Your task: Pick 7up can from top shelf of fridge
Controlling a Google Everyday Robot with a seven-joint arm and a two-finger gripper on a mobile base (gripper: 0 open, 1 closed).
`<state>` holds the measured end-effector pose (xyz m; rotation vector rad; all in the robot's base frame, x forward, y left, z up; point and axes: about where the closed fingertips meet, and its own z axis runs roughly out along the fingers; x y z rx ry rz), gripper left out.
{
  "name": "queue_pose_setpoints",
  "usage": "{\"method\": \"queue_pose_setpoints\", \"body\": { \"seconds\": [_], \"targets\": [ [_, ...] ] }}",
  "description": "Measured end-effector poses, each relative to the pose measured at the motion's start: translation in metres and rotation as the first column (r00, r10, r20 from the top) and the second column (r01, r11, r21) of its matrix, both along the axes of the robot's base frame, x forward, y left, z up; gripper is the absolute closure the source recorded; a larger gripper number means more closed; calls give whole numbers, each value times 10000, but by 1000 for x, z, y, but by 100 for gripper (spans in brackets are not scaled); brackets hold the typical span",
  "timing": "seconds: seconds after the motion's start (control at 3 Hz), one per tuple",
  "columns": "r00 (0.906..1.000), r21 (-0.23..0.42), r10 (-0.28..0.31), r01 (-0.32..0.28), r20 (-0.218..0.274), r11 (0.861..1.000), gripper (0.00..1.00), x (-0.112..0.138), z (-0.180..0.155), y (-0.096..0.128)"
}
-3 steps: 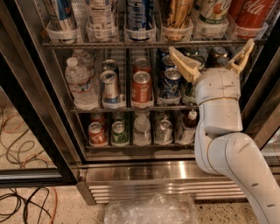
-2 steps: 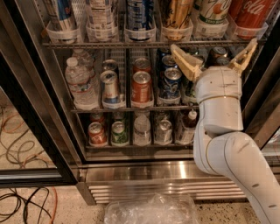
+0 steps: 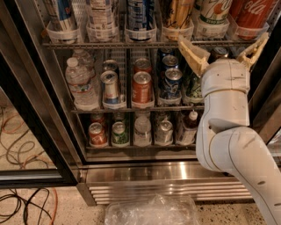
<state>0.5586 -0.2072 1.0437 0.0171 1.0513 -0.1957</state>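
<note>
The 7up can [image 3: 214,10], cream with green lettering, stands in a clear holder on the top shelf [image 3: 109,44] of the fridge [image 3: 145,171], second from the right. A red Coca-Cola can [image 3: 254,13] stands to its right. My gripper [image 3: 223,51] is open, its tan fingers [image 3: 191,53] spread wide and pointing up. It sits just below the top shelf's front edge, under the 7up can and the Coca-Cola can, touching neither. My white arm [image 3: 224,114] covers the right end of the middle shelf.
Other cans stand in holders along the top shelf [image 3: 140,13]. The middle rack holds a water bottle [image 3: 80,81] and several cans [image 3: 142,88]. The bottom rack holds more cans [image 3: 119,133]. Dark door frames [image 3: 35,101] flank the opening. Cables [image 3: 22,145] and a plastic bag [image 3: 151,211] lie on the floor.
My gripper has risen a little and shifted slightly right, closer to the top shelf's front edge. Its fingers stay spread. The cans have not moved.
</note>
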Motion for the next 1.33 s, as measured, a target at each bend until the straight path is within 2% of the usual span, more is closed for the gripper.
{"method": "queue_pose_setpoints", "body": {
  "seconds": [0.33,0.67,1.0,1.33],
  "targets": [
    [9998,273,31,-37,188,9996,0,6,0,2],
    [9998,273,32,-37,188,9996,0,6,0,2],
    [9996,98,245,-246,155,9996,0,5,0,2],
    [9968,-142,759,-756,259,9970,0,8,3,10]
  ]
}}
